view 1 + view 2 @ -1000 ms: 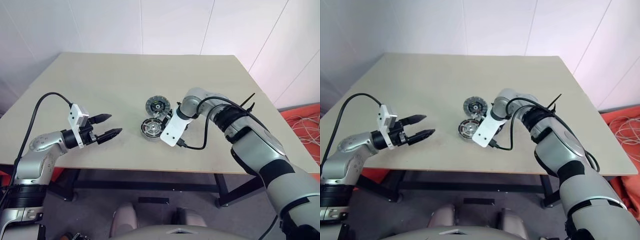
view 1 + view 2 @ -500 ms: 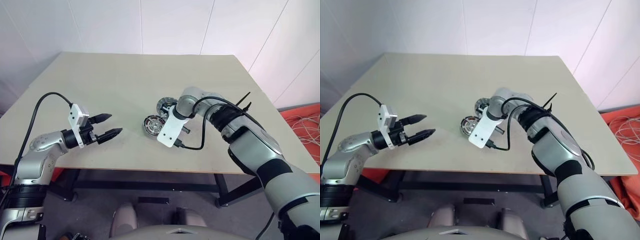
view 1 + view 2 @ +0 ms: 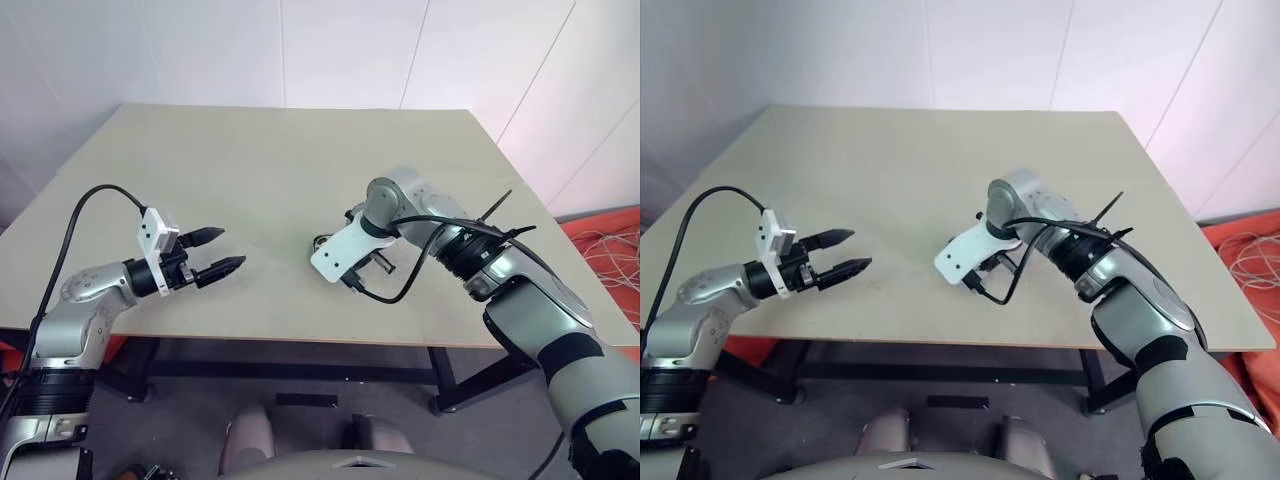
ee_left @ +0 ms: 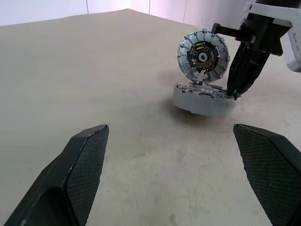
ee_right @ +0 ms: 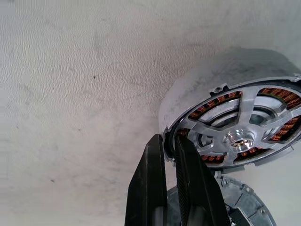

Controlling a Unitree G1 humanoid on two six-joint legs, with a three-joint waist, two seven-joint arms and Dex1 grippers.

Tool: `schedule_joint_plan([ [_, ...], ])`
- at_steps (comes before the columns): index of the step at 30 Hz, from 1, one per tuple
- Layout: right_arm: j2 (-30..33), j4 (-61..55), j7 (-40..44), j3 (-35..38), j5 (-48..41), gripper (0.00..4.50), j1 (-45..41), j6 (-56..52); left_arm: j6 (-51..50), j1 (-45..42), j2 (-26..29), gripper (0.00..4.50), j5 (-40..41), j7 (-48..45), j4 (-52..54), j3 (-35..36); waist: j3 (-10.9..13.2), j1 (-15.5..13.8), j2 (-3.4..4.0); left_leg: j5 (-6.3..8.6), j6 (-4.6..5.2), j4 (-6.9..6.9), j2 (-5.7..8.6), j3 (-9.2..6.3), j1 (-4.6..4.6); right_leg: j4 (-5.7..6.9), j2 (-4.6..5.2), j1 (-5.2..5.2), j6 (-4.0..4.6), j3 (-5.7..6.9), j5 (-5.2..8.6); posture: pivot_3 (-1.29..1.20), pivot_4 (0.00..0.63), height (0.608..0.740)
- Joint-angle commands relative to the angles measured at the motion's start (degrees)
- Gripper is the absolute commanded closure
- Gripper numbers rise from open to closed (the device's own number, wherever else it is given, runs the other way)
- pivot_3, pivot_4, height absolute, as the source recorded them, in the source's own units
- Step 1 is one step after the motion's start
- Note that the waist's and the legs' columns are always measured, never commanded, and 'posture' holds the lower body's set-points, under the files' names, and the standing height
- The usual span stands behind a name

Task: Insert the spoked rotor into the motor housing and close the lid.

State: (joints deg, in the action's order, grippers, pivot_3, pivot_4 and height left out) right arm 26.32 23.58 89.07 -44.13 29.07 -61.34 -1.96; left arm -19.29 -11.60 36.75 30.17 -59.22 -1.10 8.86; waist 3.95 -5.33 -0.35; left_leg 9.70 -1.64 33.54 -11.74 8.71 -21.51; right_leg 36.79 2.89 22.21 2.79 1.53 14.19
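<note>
Standing beside the table [image 3: 250, 160], I see the spoked rotor [image 5: 240, 136] lying flat on top of the motor housing [image 4: 202, 106], near the middle of the tabletop and under the right arm. It is a shiny silver disc with open spokes running out from a small bright hub. Copper-brown windings show through the gaps between the spokes, and it seems to be sitting in the housing already.

The right gripper [image 5: 168, 141] points almost straight down at it. Its two black fingers [image 5: 155, 183] are drawn nearly together, pinching what looks like the thin outer rim of the rotor. The lid [image 4: 203, 54], a grey disc with a ribbed ring and a little circuit at its centre, stands on edge just behind the housing. I cannot tell what props it up.

The rotor looks like rigid metal, light for its width and slick. I would expect the thin rim or a spoke to be the only real purchase, and a pinch that narrow could let it tip or slip.

The left gripper [image 3: 230, 248] hovers well apart to the left, with its fingers spread wide and nothing in them.
</note>
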Motion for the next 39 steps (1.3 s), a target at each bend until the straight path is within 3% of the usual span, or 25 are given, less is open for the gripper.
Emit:
schedule_joint_plan([
  [1,-2.0,-4.1,1.3,1.4,1.8,4.45,0.0,-9.9,-0.1,-1.0,0.3,0.00,0.2,0.0,1.3,0.4,0.0,0.0,0.00,-0.01,-0.02,-0.01,-0.03,0.01,0.03,0.00,-0.04,0.00,0.02,0.00,-0.01,0.00,0.000,0.740],
  [12,-5.3,-3.5,-2.0,1.1,2.5,4.45,1.0,-11.9,-0.9,-1.1,0.7,0.00,-0.1,0.3,1.3,0.4,0.0,0.0,0.00,-0.04,-0.08,0.00,-0.07,0.00,0.09,0.04,-0.06,-0.02,0.08,-0.01,-0.03,0.00,0.000,0.740],
  [25,-5.3,-5.9,-2.5,3.6,0.4,0.05,-0.9,-12.4,-1.4,-2.0,0.3,0.00,-0.4,0.4,0.8,-0.5,0.0,-0.1,0.02,-0.06,-0.11,0.00,-0.07,0.01,0.19,0.10,-0.06,-0.08,0.10,-0.02,-0.04,0.00,0.000,0.740],
  [32,-3.6,-11.3,-1.4,6.0,-1.8,0.02,-0.6,-14.8,-1.1,-2.7,0.2,0.00,-0.7,0.2,0.2,-0.8,0.0,-0.2,0.01,-0.06,-0.11,0.01,-0.05,-0.01,0.20,0.08,-0.06,-0.14,0.10,-0.02,-0.05,0.00,0.000,0.740],
  [39,-5.4,-19.6,-1.2,16.9,-13.8,0.02,-3.6,-25.8,-0.8,-3.3,0.0,0.00,-0.7,0.6,-0.5,-0.8,0.0,-0.2,0.01,-0.06,-0.11,-0.01,-0.06,0.00,0.22,0.09,-0.06,-0.12,0.10,-0.03,-0.05,0.00,0.000,0.740],
])
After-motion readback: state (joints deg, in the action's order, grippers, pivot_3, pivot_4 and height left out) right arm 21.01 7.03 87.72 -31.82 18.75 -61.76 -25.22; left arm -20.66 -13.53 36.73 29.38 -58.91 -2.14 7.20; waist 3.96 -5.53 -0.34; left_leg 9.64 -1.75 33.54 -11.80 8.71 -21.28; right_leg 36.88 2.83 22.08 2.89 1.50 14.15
